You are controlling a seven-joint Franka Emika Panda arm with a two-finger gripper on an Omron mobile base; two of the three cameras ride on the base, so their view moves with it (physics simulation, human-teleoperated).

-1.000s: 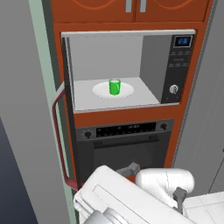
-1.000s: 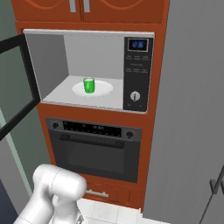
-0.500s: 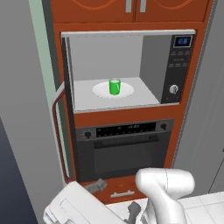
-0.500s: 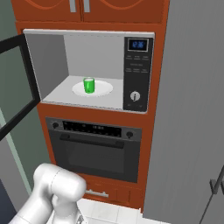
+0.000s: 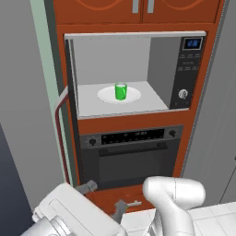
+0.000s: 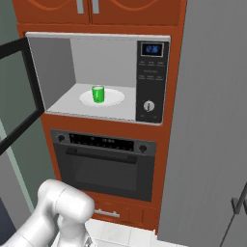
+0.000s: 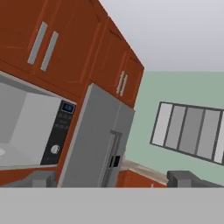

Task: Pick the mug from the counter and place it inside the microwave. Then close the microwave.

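Note:
The small green mug (image 5: 120, 91) (image 6: 98, 93) stands upright on the white round plate (image 5: 105, 96) inside the microwave (image 5: 184, 69) (image 6: 152, 77). The microwave door (image 6: 19, 101) hangs wide open to the left, and its curved red handle (image 5: 58, 133) shows edge-on. My gripper (image 5: 104, 197) is low, in front of the oven and well below the mug, open with nothing between its fingers (image 5: 88, 186). In the hand view the gripper (image 7: 113, 179) is open, with the microwave panel (image 7: 61, 131) at the left. A strip of the counter (image 7: 136, 168) lies far off.
A black wall oven (image 5: 131, 159) (image 6: 103, 166) sits directly under the microwave, with a drawer below it. Red-brown cabinets (image 5: 138, 9) hang above. A tall grey fridge (image 6: 212, 120) (image 7: 94, 140) stands to the right. A green wall (image 5: 23, 115) is behind the open door.
My hand has swung down and to the left in front of the oven, and its open fingers now point up. The mug and the door have not moved.

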